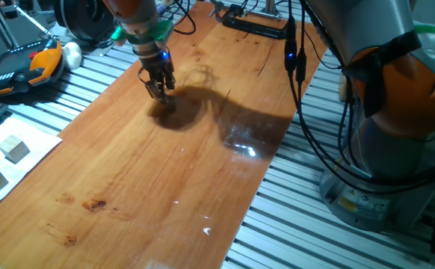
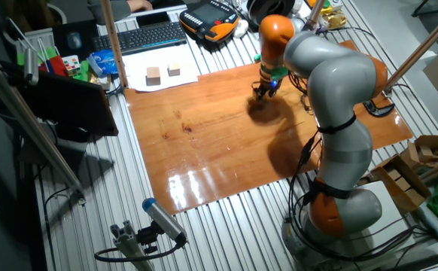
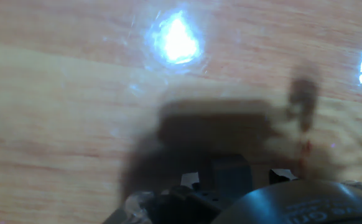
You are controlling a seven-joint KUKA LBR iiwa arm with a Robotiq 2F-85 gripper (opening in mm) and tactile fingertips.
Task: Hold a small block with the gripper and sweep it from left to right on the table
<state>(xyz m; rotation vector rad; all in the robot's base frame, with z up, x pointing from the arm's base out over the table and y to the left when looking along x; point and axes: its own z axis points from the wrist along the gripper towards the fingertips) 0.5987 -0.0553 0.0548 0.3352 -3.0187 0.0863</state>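
In one fixed view the hand (image 1: 160,87) stood fingers-down just above the worktop (image 1: 150,172), low enough for sweeping. The block could not be made out at the fingertips; grip state could not be told. Two larger cubes (image 1: 13,149) lay off the board.

In the other fixed view, one arm (image 2: 328,90) reached over the worktop's far edge.

The hand view was blurred and showed no block.

Off-task items around the board.
Two pale wooden cubes (image 2: 163,73) on white paper (image 2: 159,75); black keyboard (image 2: 147,35) behind; orange-black pendant (image 1: 23,69) on ribbed aluminium bench (image 1: 329,239); cardboard box (image 2: 418,162) at far side.
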